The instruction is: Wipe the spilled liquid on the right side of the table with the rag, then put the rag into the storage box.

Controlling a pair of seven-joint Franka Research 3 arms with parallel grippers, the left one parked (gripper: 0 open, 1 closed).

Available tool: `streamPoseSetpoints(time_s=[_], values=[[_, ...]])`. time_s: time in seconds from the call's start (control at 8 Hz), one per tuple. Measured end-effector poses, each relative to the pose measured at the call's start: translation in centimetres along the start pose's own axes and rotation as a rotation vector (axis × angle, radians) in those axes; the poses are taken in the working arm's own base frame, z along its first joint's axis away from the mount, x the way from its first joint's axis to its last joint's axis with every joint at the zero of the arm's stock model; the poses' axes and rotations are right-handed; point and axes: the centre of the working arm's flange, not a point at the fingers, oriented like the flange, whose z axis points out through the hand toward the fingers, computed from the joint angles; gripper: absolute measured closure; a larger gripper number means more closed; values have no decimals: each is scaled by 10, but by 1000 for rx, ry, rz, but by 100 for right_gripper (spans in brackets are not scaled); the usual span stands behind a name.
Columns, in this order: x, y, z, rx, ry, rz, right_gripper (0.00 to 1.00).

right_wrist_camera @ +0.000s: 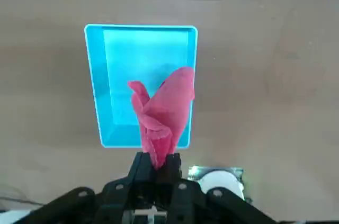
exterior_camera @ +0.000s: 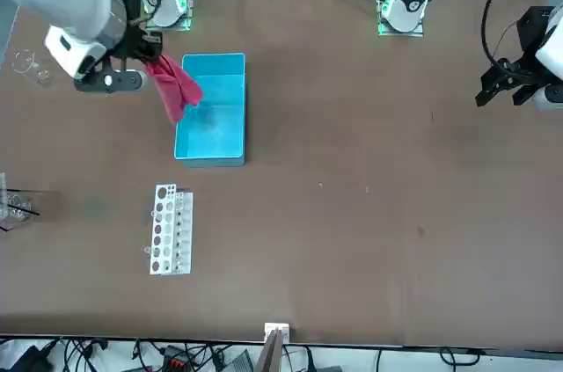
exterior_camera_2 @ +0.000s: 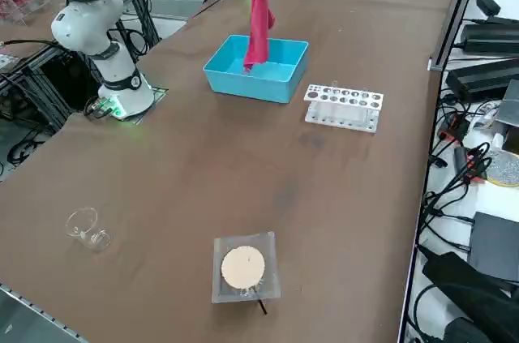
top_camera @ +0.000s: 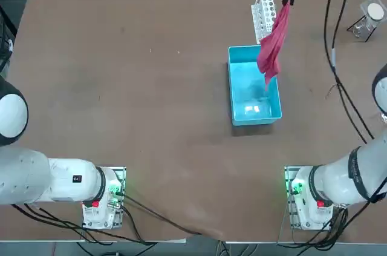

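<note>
A brown table [top_camera: 121, 86] seen from overhead, from across it, from the robot's right side and from the wrist camera. The right gripper [right_wrist_camera: 157, 164] hangs high above the table, its two black fingers clenched on the top of the pink-red rag [right_wrist_camera: 161, 110]. The rag dangles limp from the grip over the light-blue storage box [top_camera: 236, 111], and its lower end [exterior_camera_2: 256, 55] reaches down to about the box's rim; whether it touches the box floor cannot be told. The box sits toward the table's right half, well in from every edge, long side running away from the robot.

In the overhead view the gripper itself is mostly cut off at the top edge and only dark cables and the rag [top_camera: 273, 44] show. In the side view the gripper is out of frame above the rag. In the front view the arm's white wrist covers most of the gripper, and the rag [exterior_camera: 174, 86] hangs beside the box's wall.

A white test-tube rack [top_camera: 265, 14] lies just beyond the box, toward the far edge. The spilled liquid cannot be made out with any certainty on the brown surface.
</note>
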Motion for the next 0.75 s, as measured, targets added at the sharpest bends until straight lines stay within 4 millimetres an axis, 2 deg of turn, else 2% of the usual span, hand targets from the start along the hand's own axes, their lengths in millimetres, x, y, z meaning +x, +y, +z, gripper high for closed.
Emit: streamPoseSetpoints(time_s=[0.25, 0.62, 0.75], values=[[-8, -9, 40, -12, 32, -4, 97], [2, -36, 125, -8, 87, -39, 97], [4, -36, 139, -8, 88, -40, 96]])
